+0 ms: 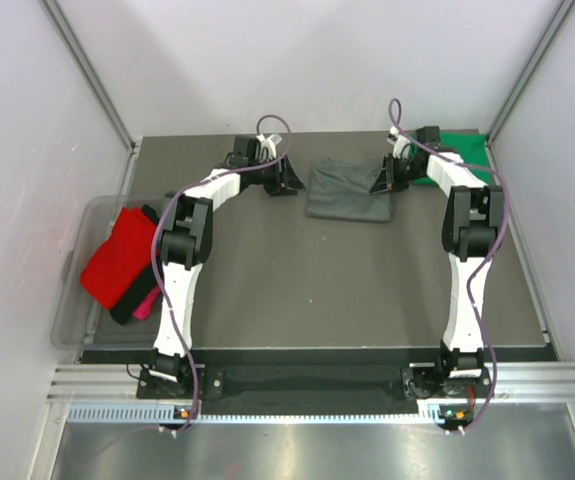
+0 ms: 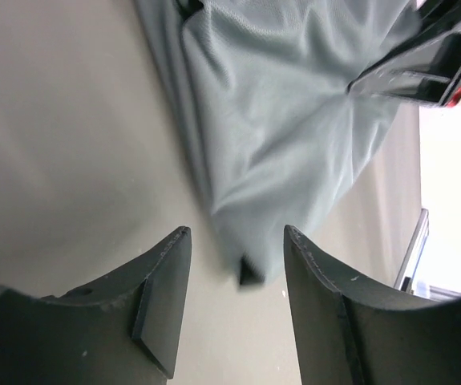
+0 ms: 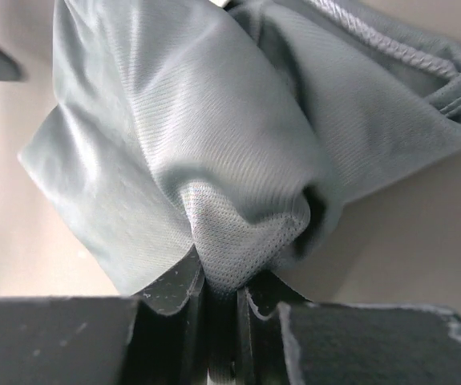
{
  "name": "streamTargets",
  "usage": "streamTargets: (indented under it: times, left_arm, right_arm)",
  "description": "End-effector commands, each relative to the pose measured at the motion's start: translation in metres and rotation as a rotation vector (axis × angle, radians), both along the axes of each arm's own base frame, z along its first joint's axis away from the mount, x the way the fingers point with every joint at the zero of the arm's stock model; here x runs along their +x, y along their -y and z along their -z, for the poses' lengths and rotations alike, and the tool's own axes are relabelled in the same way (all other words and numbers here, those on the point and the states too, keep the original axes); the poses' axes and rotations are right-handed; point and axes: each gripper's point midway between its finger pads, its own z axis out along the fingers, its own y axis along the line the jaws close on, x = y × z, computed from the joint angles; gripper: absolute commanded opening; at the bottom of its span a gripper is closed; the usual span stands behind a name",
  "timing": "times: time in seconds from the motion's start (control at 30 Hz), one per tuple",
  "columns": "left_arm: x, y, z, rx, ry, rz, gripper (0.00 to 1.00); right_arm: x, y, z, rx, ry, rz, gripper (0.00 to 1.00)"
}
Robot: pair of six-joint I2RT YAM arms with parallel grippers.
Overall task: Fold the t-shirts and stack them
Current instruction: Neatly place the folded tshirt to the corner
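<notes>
Dark matting covers the table (image 1: 297,300) between white walls. From overhead, a grey shirt (image 1: 349,192) lies loosely folded at the far middle, with one arm reaching to each end of it. The left gripper (image 1: 289,180) sits just off the shirt's left edge and the right gripper (image 1: 385,178) is at its right edge. At that height neither pair of jaws can be read.

The wrist cameras settle it. The left one shows its two fingers (image 2: 166,281) standing well apart, released. A dark corner of the grey cloth lies on the table just ahead of the gap, and nothing is held. The other arm's black gripper shows at upper right in that view, pressed into the same cloth. The right wrist camera shows its fingers (image 3: 174,285) clenched on a bunched pinch of grey fabric, with folds fanning away from the grip and a stitched hem at upper right.

Only the overhead view takes in the other shirts. A green shirt (image 1: 464,150) lies in the far right corner behind the right arm. A red shirt (image 1: 117,258) sits in a clear tub (image 1: 75,310) off the table's left edge, on top of a black shirt (image 1: 127,312) and a pink shirt (image 1: 148,303).
</notes>
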Motion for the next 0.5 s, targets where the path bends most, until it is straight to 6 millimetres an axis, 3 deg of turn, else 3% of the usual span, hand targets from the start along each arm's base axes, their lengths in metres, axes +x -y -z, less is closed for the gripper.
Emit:
streamTargets:
  times: [0.0,0.23,0.27,0.47]
  left_arm:
    - [0.001,-0.012,-0.057,0.007,0.132,0.008,0.54]
    - [-0.011,-0.018,-0.077,0.037,0.184,0.016,0.54]
    - [-0.012,-0.02,-0.078,0.044,0.187,0.016,0.54]
    - [-0.02,-0.026,-0.093,0.068,0.23,0.002,0.54]
  right_arm:
    - [0.016,0.032,-0.071,-0.229,0.242,-0.036,0.02]
    - [0.03,0.066,-0.091,-0.426,0.342,0.015,0.0]
    - [0.037,0.086,-0.096,-0.44,0.355,0.057,0.0]
    - [0.068,0.117,-0.132,-0.468,0.439,0.168,0.0]
